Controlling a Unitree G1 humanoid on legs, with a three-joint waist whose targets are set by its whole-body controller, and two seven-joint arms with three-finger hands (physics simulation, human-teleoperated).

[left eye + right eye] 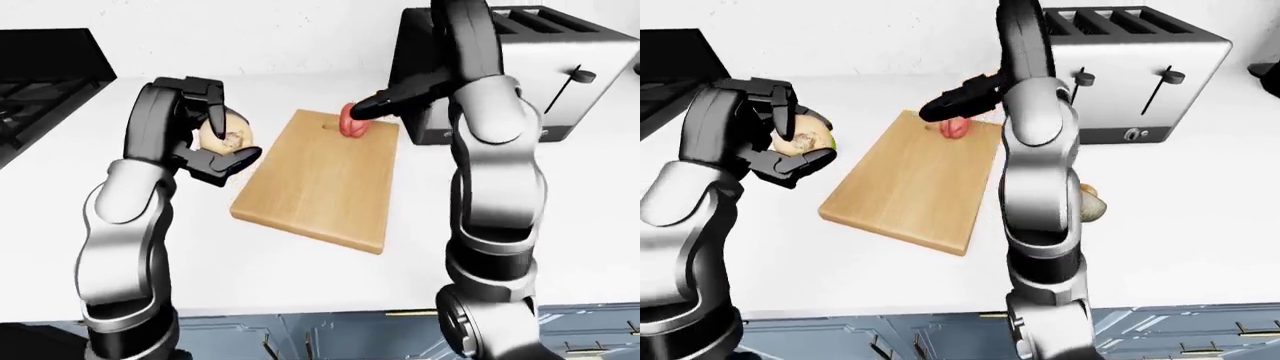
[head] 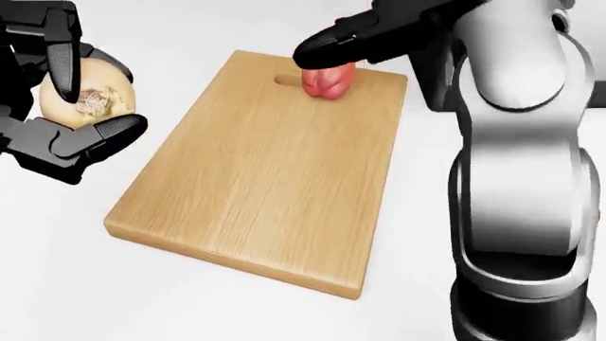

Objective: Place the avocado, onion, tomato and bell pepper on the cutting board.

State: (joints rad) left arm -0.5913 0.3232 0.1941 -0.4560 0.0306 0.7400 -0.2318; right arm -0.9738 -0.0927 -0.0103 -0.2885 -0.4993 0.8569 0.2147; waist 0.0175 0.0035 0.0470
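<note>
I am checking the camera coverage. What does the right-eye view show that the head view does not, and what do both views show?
Only the right-eye view shows the toaster whole, the avocado beside the right arm, a dark stove at left, and cabinet fronts below. Only the head view shows the board's slot closely. Both show the board, the bell pepper resting on it under the open right hand, and the left hand gripping the onion.
</note>
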